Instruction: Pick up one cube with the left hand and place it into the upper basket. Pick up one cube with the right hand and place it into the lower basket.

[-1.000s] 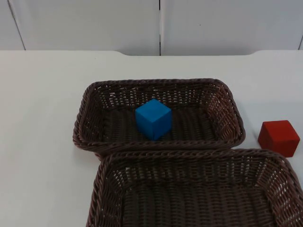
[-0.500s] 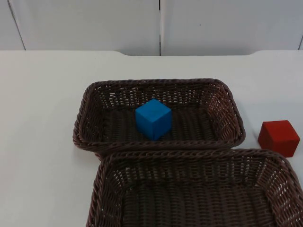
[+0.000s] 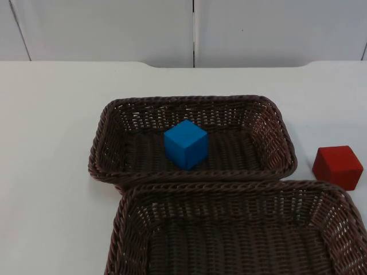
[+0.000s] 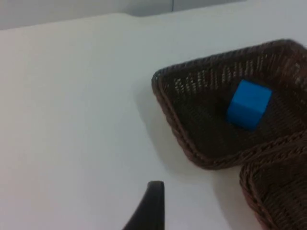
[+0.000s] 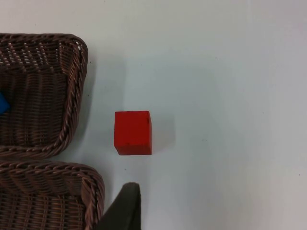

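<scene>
A blue cube lies inside the upper wicker basket, near its middle. The lower basket stands right in front of it, touching it, with nothing in it. A red cube rests on the white table to the right of both baskets, close to where they meet. My left gripper hangs over the bare table to the left of the upper basket. My right gripper is above the table, just short of the red cube and beside the lower basket's corner.
The white table stretches wide to the left of the baskets and behind them up to the grey partition wall. A narrower strip of table lies to the right around the red cube.
</scene>
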You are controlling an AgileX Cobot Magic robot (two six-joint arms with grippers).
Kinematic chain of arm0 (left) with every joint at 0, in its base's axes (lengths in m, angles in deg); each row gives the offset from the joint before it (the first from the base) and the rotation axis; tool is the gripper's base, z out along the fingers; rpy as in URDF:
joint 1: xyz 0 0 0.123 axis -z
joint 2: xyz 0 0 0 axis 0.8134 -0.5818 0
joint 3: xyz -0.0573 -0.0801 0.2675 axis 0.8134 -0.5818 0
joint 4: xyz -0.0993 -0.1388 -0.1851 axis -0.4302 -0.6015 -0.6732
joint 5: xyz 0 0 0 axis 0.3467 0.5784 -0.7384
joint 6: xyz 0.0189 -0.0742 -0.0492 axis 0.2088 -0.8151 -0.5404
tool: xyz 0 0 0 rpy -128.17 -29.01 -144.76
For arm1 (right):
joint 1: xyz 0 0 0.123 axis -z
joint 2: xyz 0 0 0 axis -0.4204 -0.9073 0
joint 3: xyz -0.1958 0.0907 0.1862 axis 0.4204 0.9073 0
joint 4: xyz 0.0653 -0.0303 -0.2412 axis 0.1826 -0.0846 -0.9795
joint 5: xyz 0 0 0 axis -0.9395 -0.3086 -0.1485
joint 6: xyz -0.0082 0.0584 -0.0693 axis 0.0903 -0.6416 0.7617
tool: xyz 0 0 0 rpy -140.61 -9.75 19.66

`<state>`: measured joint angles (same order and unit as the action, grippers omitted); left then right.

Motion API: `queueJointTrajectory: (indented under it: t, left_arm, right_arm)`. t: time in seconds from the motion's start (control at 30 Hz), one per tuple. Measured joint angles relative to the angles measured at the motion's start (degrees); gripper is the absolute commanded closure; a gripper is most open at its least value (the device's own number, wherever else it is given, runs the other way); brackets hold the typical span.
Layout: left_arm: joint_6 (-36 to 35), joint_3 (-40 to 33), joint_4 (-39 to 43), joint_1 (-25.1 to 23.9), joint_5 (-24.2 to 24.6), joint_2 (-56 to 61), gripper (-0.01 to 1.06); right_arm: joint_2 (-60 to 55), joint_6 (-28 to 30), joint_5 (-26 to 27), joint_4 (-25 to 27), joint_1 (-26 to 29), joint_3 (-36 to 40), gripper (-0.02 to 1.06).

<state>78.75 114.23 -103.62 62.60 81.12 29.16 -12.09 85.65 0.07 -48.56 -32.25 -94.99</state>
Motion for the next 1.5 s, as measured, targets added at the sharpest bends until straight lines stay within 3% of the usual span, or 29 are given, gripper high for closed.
queueJointTrajectory:
  t: [0.23,0.4,0.53,1.2,1.5]
  left_arm:
    - [-2.42,-0.10,2.47,0.00,0.65,0.00,0.20]
    - [-12.47,-0.10,12.12,0.00,1.82,0.00,0.20]
    - [-13.94,-0.10,13.58,0.00,1.93,0.00,0.20]
    - [-14.42,-0.10,14.65,0.00,1.93,0.00,0.20]
    - [-14.42,-0.10,15.26,0.00,1.93,0.00,0.20]
  right_arm:
    - [0.00,0.00,-0.49,0.00,0.00,0.00,-0.01]
    - [0.00,0.00,-0.71,0.00,0.00,0.00,-0.01]
    - [0.00,0.00,-0.71,0.00,0.00,0.00,-0.01]
    - [-1.45,0.00,-0.74,1.46,0.00,0.00,-0.01]
    - [-13.75,0.00,-0.18,5.15,0.00,-0.09,-0.01]
